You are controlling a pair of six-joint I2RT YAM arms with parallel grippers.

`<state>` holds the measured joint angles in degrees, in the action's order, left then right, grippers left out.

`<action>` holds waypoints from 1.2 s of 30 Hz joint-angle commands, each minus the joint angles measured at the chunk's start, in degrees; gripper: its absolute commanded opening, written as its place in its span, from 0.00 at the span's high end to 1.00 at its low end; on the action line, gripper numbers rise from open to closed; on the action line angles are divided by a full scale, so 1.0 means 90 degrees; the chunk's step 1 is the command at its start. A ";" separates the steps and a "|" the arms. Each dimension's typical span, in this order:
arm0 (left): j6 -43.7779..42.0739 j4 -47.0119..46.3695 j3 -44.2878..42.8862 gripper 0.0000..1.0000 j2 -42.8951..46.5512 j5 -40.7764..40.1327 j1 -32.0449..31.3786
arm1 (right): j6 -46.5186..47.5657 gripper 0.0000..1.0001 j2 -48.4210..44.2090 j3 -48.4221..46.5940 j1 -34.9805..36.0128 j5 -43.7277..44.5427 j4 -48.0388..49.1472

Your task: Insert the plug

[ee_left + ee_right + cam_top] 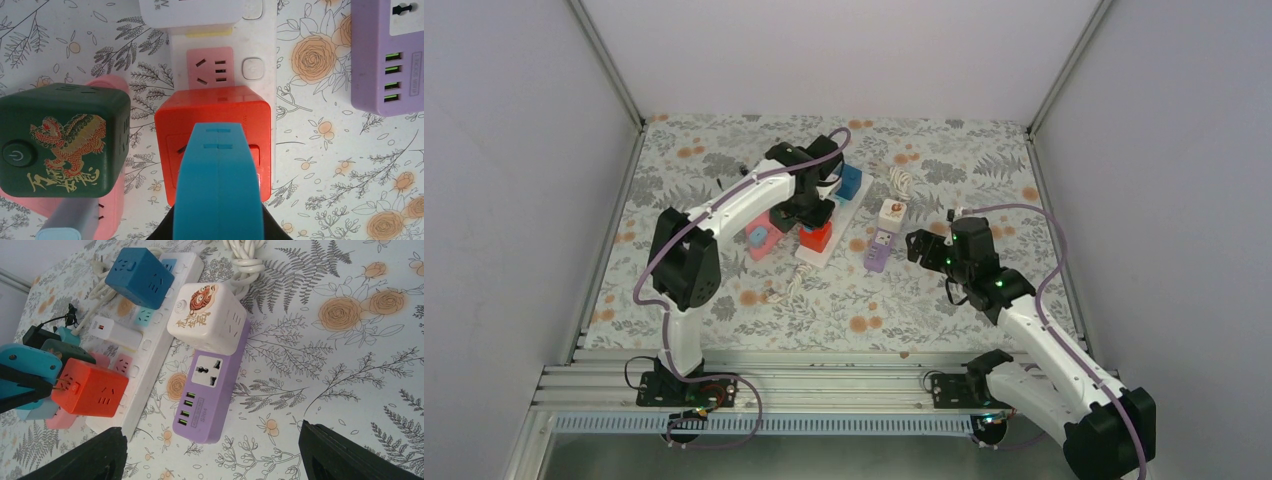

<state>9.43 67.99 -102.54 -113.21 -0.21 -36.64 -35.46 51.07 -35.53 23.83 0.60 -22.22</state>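
A red cube plug (816, 237) sits on the near end of the white power strip (845, 213); it fills the centre of the left wrist view (215, 107) and shows in the right wrist view (90, 387). My left gripper (809, 214) has its fingers (218, 165) closed on a blue plug, right over the top face of the red cube. A free pink socket (210, 67) lies just beyond the cube on the strip (261, 95). My right gripper (916, 245) is open and empty (210, 435), well above the table near the purple strip.
A purple strip (205, 400) carrying a white tiger-print cube (207, 317) lies right of the white strip. A blue cube (140, 277) and a white adapter (115, 335) sit further along it. A dark green dragon-print cube (62, 140) sits on a pink strip (759, 241) to the left.
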 commanded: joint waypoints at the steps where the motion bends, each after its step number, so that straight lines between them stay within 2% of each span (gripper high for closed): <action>1: 0.0060 0.0125 -0.0164 0.98 0.0047 -0.0215 -0.0050 | 0.0020 0.11 -0.0046 0.0119 -0.0080 -0.0141 0.0229; 36: 0.0178 -0.0242 0.0600 0.98 -0.0194 -0.0290 -0.0089 | 0.0017 0.11 0.0042 0.0228 -0.0125 -0.0272 0.0288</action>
<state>9.91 65.32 -100.03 -113.08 -2.55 -37.19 -35.46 51.11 -34.35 23.46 -1.23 -21.10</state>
